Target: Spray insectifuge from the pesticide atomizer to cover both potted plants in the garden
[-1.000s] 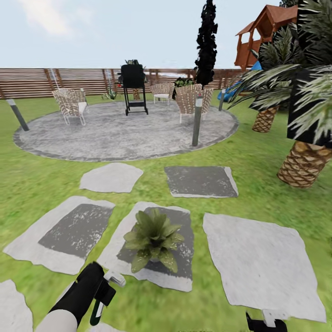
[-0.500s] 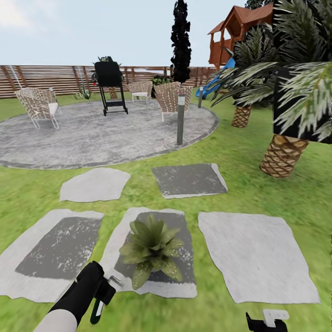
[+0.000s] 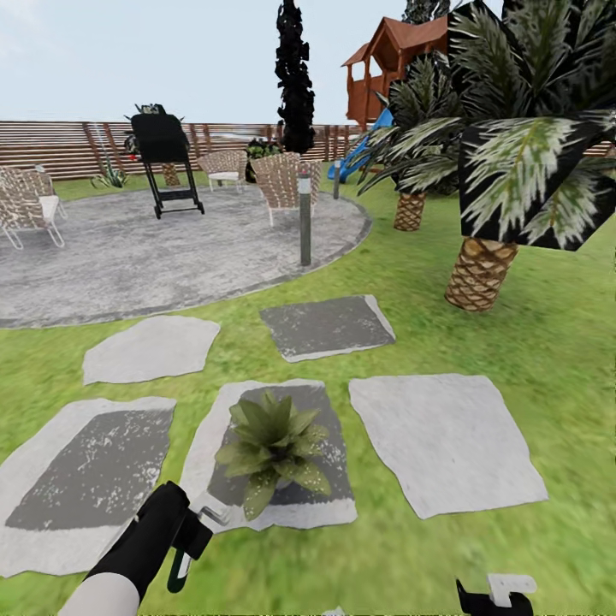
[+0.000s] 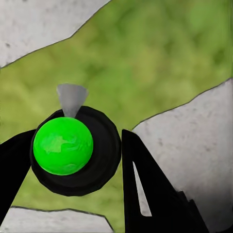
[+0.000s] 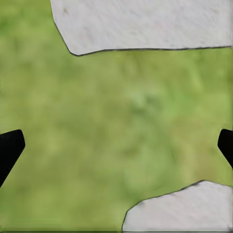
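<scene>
Low at the left of the head view, the black left gripper (image 3: pixel 190 547) is clamped on the slim blackish-green pesticide atomizer with a pale nozzle (image 3: pixel 181 571), which hangs below the fingers with its dark body pointing down. In the left wrist view the same bottle (image 4: pixel 73 150) sits end-on between the two black fingers (image 4: pixel 148 194), its bright green round end facing the camera and a grey nozzle tip poking out beyond it over green lawn (image 4: pixel 160 63).

Just ahead of that gripper and slightly to its right stands a small potted plant, a rosette of pointed pale-speckled green leaves (image 3: pixel 272 441), resting on a pale grey stepping stone with a darker centre (image 3: pixel 321 513). Only this one rosette can be made out on the stepping stones. To the gripper's left lies another dark-centred grey stepping stone (image 3: pixel 85 470). Well beyond both spreads the round grey paved patio (image 3: pixel 171 257), with a black grill on legs (image 3: pixel 162 162), wicker chairs (image 3: pixel 278 180) and a grey bollard light (image 3: pixel 305 216) at its edge, all backed by the horizontal-slat brown wooden fence (image 3: pixel 60 145).

At the bottom right of the head view, the right gripper (image 3: pixel 500 596) is only partly in frame. In the right wrist view its black fingertips (image 5: pixel 8 148) sit at opposite edges, spread wide with nothing between them but grass (image 5: pixel 121 121). Far ahead of it rise the palms with woven brown trunks (image 3: pixel 479 269).
</scene>
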You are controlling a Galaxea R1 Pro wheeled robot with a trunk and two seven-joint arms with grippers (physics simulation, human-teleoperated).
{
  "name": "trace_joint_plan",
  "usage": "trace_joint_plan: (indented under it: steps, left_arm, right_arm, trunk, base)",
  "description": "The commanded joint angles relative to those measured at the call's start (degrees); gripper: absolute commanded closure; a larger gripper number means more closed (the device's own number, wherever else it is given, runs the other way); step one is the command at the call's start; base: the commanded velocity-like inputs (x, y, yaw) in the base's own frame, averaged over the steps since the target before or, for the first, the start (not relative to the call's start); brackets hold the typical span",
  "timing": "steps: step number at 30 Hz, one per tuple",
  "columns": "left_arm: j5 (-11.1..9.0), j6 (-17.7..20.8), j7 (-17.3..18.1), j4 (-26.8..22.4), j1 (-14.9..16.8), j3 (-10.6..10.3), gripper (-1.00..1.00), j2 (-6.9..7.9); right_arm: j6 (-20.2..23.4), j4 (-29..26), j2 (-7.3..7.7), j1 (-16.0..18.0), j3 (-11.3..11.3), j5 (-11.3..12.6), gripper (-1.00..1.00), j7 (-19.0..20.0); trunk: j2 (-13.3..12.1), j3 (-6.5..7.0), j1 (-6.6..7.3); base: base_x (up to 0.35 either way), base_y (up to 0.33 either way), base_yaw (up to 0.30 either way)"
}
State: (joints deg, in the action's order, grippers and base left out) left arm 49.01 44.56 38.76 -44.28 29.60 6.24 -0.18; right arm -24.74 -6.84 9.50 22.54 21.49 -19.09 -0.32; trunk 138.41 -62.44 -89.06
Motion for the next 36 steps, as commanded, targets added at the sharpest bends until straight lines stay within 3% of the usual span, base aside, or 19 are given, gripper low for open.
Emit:
trace_joint_plan:
  steps: [1, 8, 15, 18, 20, 24, 26, 28, 30, 32, 36]
  left_arm:
    - [0.50, 0.09, 0.53, -0.09, 0.02, 0.15, 1.00, 0.02]
    - [0.47, -2.84, 0.70, -0.57, 0.44, -0.02, 1.00, 0.03]
    - [0.51, -3.19, 0.62, -0.80, 0.50, -0.34, 1.00, -0.24]
    - [0.53, -3.10, 1.10, -0.81, 0.69, -0.37, 1.00, -0.12]
    - [1.10, -2.66, 3.53, -0.86, 1.04, -0.36, 1.00, 0.21]
    - [1.45, -2.06, 9.21, -0.99, 5.50, -0.43, 1.00, 3.46]
    - [1.85, -1.57, 9.87, -1.01, 6.73, -0.47, 1.00, 4.28]
    - [3.77, -1.34, 10.15, -1.05, 7.43, -0.48, 1.00, 4.44]
    - [8.27, -1.25, 11.65, -1.20, 7.76, -1.33, 1.00, 4.07]
    - [11.44, -1.23, 14.68, -1.29, 7.82, -2.65, 1.00, 4.14]
    - [14.95, -1.23, 21.34, -2.28, 8.65, -3.77, 1.00, 4.44]
  right_arm:
    - [-0.22, 0.07, 0.00, 0.04, 0.48, -0.59, -1.00, -0.03]
    - [-0.22, 0.07, 0.00, 0.04, 0.48, -0.59, -1.00, -0.06]
    - [-0.22, 0.07, 0.00, 0.04, 0.48, -0.59, -1.00, -0.12]
    - [-0.22, 0.07, 0.00, 0.04, 0.45, -0.59, -1.00, -0.12]
    - [-0.22, 0.09, -0.08, 0.04, 0.40, -0.59, -1.00, -0.12]
    - [-0.22, 0.15, -0.09, 0.04, 0.39, -0.67, -1.00, -0.04]
    - [-0.22, 0.16, -0.09, 0.04, 0.39, -0.68, -1.00, -0.04]
    - [-0.22, 0.16, -0.09, 0.04, 0.39, -0.64, -1.00, -0.03]
    - [-0.22, 0.16, -0.09, 0.04, 0.39, -0.67, -1.00, -0.03]
    - [-0.22, 0.16, -0.09, 0.04, 0.39, -0.67, -1.00, -0.03]
    - [-0.22, 0.16, -0.09, 0.04, 0.39, -0.64, -1.00, -0.03]
  trunk:
    - [0.02, -0.05, 0.02]
    - [0.02, -0.05, 0.02]
    - [0.02, -0.05, 0.02]
    - [0.02, -0.05, 0.02]
    - [0.02, -0.05, 0.02]
    - [0.02, -0.05, 0.02]
    - [0.02, -0.05, 0.02]
    - [0.02, -0.05, 0.02]
    - [0.02, -0.05, 0.02]
    - [0.02, -0.05, 0.02]
    - [0.02, -0.05, 0.02]
  base:
    - [-0.039, 0.017, -0.023]
    - [-0.006, 0.003, -0.004]
    - [0.000, 0.000, 0.000]
    - [0.000, 0.000, 0.000]
    - [0.000, 0.000, 0.000]
    - [0.000, 0.000, 0.000]
    - [0.000, 0.000, 0.000]
    - [0.000, 0.000, 0.000]
    - [0.000, 0.000, 0.000]
    - [0.000, 0.000, 0.000]
    - [0.000, 0.000, -0.117]
